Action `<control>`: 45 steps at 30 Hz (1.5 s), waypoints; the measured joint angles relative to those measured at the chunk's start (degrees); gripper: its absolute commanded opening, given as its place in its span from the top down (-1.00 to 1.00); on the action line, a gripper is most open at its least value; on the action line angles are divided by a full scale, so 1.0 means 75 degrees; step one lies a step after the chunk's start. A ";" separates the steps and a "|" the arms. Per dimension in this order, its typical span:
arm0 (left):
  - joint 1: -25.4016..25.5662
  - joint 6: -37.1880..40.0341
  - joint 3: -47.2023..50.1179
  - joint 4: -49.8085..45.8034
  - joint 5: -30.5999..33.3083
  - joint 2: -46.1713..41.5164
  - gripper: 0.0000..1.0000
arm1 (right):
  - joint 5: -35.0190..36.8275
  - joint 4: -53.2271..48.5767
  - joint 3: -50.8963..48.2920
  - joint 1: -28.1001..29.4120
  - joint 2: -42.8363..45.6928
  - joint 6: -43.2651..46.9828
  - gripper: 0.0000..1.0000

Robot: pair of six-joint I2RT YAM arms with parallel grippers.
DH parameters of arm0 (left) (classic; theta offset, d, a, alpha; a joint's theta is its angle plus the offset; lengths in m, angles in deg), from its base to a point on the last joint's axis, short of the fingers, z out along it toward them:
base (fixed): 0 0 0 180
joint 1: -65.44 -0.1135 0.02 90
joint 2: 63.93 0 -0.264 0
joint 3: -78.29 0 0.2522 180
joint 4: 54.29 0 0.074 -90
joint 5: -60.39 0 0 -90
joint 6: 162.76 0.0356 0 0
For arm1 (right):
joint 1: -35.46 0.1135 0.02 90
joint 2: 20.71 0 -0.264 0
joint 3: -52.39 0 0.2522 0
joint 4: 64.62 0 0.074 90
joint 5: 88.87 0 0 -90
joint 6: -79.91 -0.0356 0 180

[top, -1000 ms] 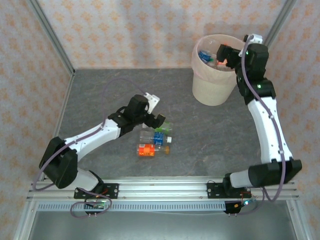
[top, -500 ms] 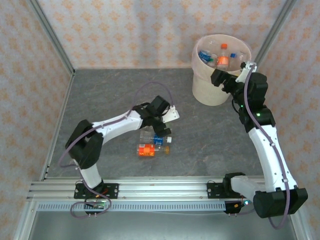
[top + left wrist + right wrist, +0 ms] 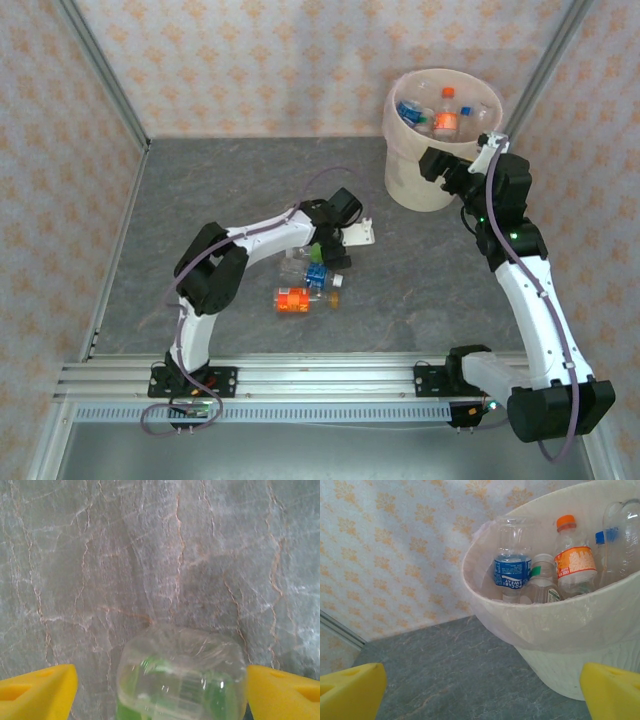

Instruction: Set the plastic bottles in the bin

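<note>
In the left wrist view the clear plastic bottle with a green label (image 3: 182, 680) is blurred and cut off by the lower edge, its cap end out of frame. The two yellow fingertips (image 3: 37, 690) of the left gripper (image 3: 160, 695) are clipped at the bottom corners. From above, that gripper covers most of this bottle. In the right wrist view the round cream-white bin (image 3: 555, 625) runs off the right edge, and its rim hides the lower parts of the plastic bottles (image 3: 512, 567) inside.
</note>
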 measured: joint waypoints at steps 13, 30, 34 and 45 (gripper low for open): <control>-0.0603 0.0087 -0.0889 -0.0618 -0.0391 0.0734 -0.25 | 0.0006 0.0055 -0.0087 0.0000 0.0000 0.0000 -0.99; -0.1160 -0.1833 -0.1413 -0.0029 -0.0373 0.0434 0.62 | -0.0108 0.0420 -0.0493 0.0111 0.0003 -0.0280 -0.98; -0.1378 -0.3177 -0.1209 0.0647 -0.0466 -0.0452 0.98 | -0.0347 0.0635 -0.0868 0.0361 0.0003 -0.0484 -0.98; -0.1460 -0.7000 0.0423 0.2882 -0.0495 -0.3235 1.00 | -0.0895 0.2305 -0.2200 0.1795 -0.0198 -0.0734 -0.99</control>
